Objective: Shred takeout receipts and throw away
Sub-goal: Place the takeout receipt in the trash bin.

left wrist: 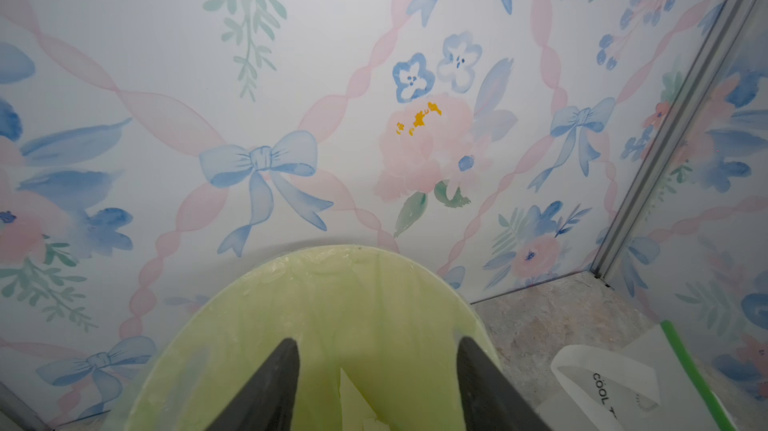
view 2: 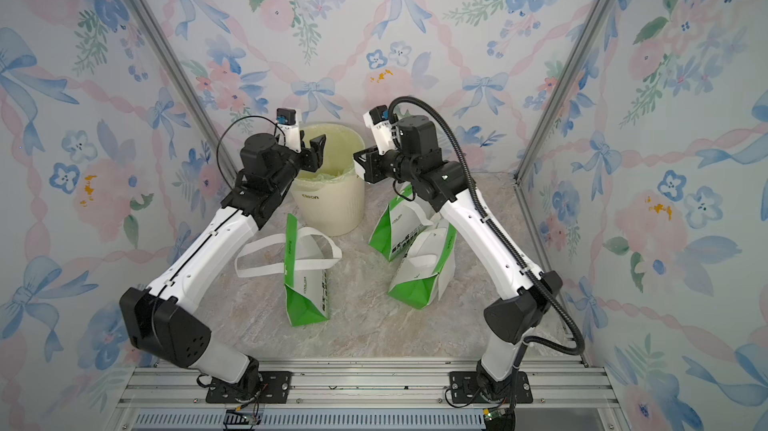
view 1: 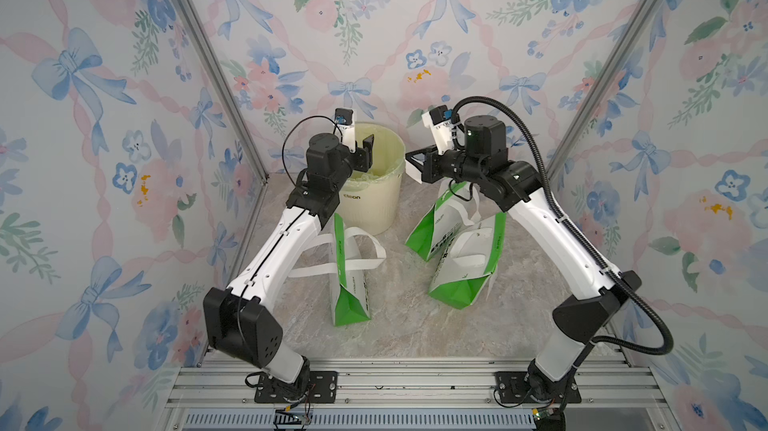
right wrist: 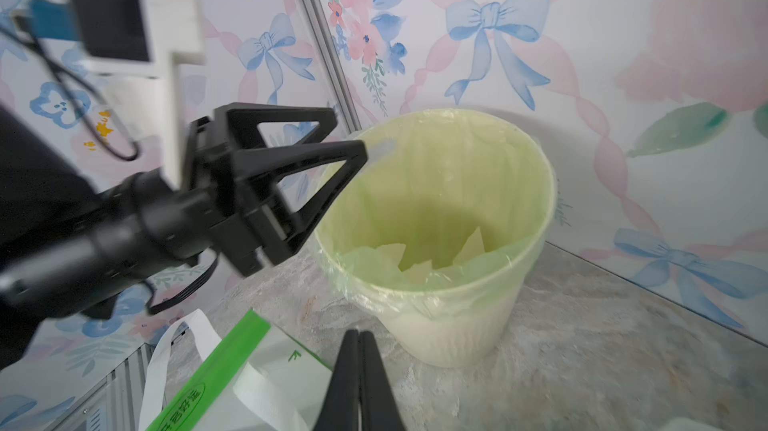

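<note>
We see the bin [view 1: 374,208] standing at 12 o'clock on the counter [view 1: 395,325], close to the flowered back wall and fitted with a pale green liner [right wrist: 436,183]. The receipt pieces [right wrist: 392,252] lie at the bottom of it. They are several pale, sharp-cornered scraps of paper, loose on the liner, and the left wrist view catches some of them too [left wrist: 353,395]. In both top views the inside of the bin is too dim for us to pick them out.

The left pincer [view 1: 365,152] hangs over the bin's mouth on its 9 o'clock side, above the rim. Its fingers [left wrist: 282,370] are spread wide and pinch nothing, and between them we look down onto the liner and the scraps. In the right wrist view the same pincer [right wrist: 349,131] shows both black triangular fingers apart, with their tips at the rim.

The right pincer [view 1: 410,158] sits at the bin's 3 o'clock edge — we cannot tell whether it touches. Its fingers [right wrist: 353,366] are pressed together.

Three green-and-white bags lie on the counter. The first bag [view 1: 349,283] is at 7 o'clock from the bin, its white handles sprawled flat. The second bag [view 1: 436,217] and third bag [view 1: 465,266] are at 5 o'clock, overlapping each other beneath the right arm.
</note>
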Motion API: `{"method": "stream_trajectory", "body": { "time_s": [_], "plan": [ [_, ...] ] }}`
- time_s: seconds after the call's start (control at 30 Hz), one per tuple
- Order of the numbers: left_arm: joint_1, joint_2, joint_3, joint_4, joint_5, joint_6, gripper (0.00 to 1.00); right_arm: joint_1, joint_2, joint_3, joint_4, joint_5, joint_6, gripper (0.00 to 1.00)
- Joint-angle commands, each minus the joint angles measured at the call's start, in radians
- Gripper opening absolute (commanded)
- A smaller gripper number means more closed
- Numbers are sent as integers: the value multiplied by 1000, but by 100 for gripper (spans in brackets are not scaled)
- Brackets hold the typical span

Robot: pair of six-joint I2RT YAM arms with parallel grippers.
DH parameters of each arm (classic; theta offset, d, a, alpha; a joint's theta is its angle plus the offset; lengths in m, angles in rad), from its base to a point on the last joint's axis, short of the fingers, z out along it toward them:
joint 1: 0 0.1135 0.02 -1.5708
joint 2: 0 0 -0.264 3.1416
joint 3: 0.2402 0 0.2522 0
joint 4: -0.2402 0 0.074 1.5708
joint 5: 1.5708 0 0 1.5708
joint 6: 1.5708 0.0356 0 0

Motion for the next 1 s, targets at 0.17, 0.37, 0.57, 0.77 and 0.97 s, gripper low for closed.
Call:
{"method": "stream_trajectory", "body": {
  "time_s": [0.17,0.37,0.57,0.77,0.97],
  "plan": [
    [14,-410,-300,-12,-18,-95,66,30,316,323,155,39,34,0],
    [12,-563,-405,-46,64,-190,64,33,440,383,201,88,18,10],
    [9,-595,-415,-64,176,-187,65,30,413,428,74,83,-99,45],
    [-73,-536,-367,-65,257,-114,63,11,240,360,-66,82,-143,50],
    [-332,-424,-311,-63,237,19,61,-45,-80,96,-240,111,-165,51]
  ]
}}
